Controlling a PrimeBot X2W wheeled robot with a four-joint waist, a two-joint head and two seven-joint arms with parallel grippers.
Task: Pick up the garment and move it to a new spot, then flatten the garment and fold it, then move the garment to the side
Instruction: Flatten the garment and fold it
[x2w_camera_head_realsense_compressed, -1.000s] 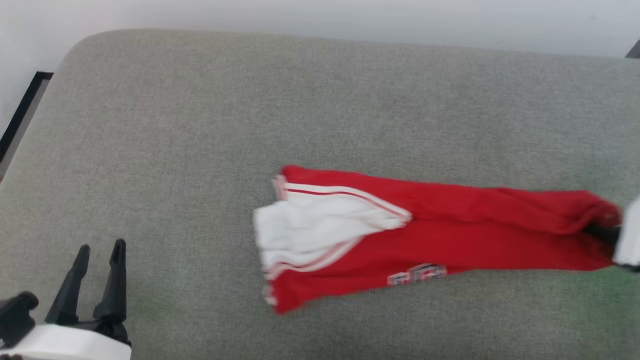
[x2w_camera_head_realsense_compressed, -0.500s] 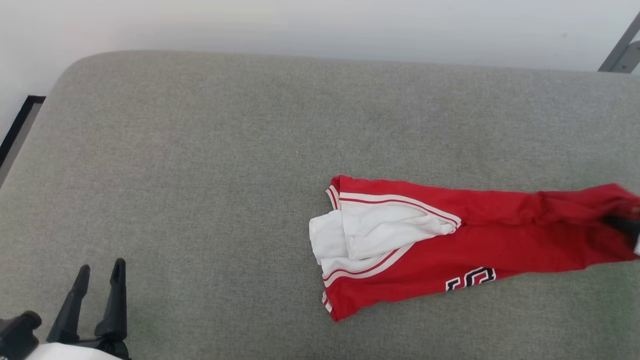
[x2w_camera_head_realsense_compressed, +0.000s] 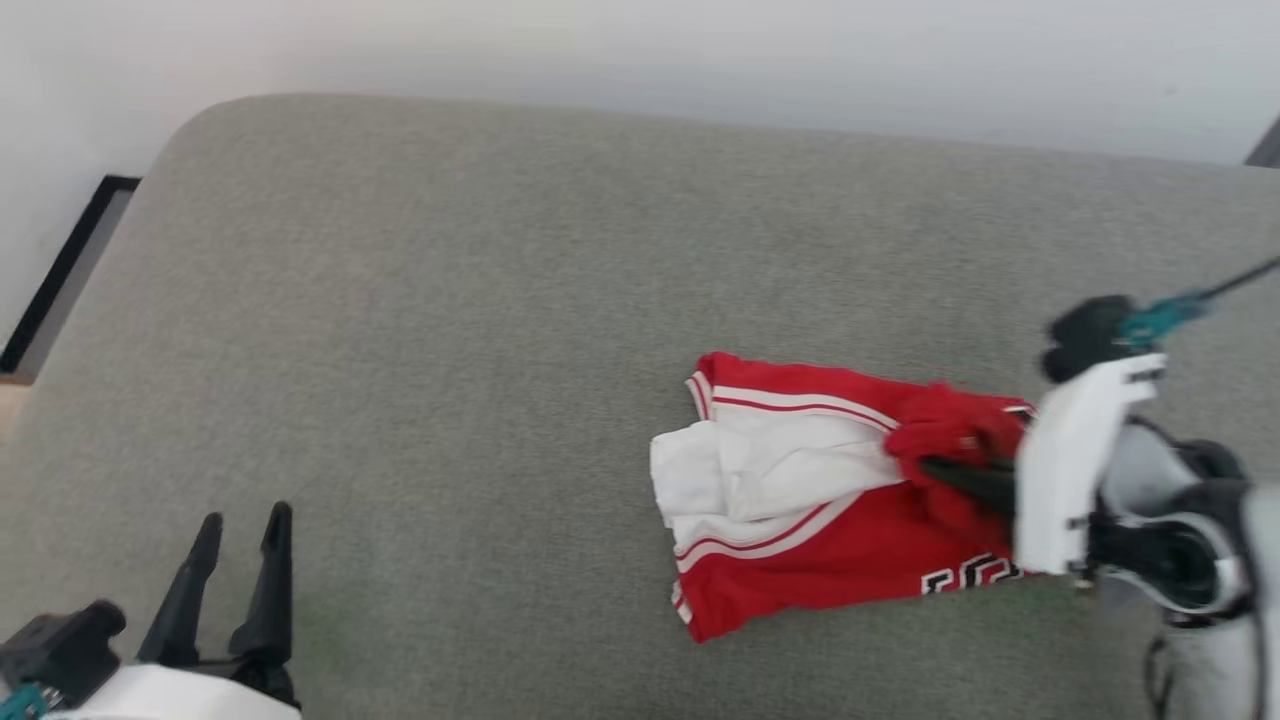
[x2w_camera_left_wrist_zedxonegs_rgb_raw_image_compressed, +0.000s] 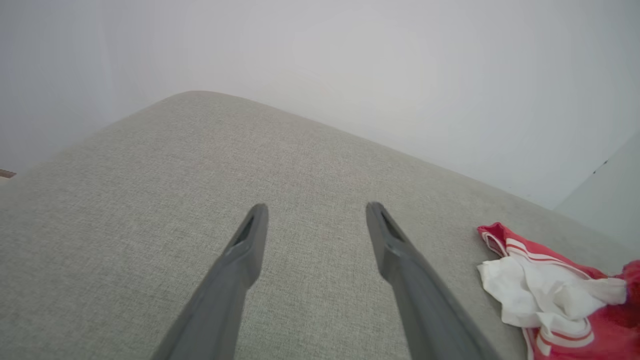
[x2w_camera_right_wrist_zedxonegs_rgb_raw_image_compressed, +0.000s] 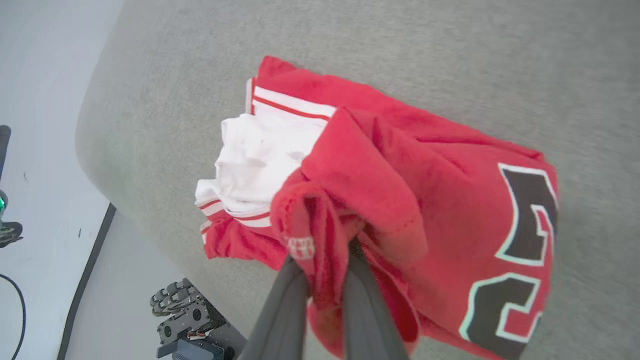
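Observation:
The garment is a red jersey with white cloth at one end and black white-outlined lettering, lying folded on the grey cushion right of centre. My right gripper is shut on a bunched red edge of it, held just right of the white part. In the right wrist view the garment has that red fold pinched in my right gripper, with the number showing at the right. My left gripper stands open at the lower left, well away from the cloth. In the left wrist view my left gripper is over bare cushion, with the garment far right.
The grey cushion's rounded far-left corner meets a white wall. A dark-framed strip of floor lies beyond the left edge. Bare cushion stretches left of and behind the garment.
My right gripper has carried the garment's right end leftward over its middle, so the long red stretch is now doubled over. The head camera has shifted slightly. The left gripper stays open.

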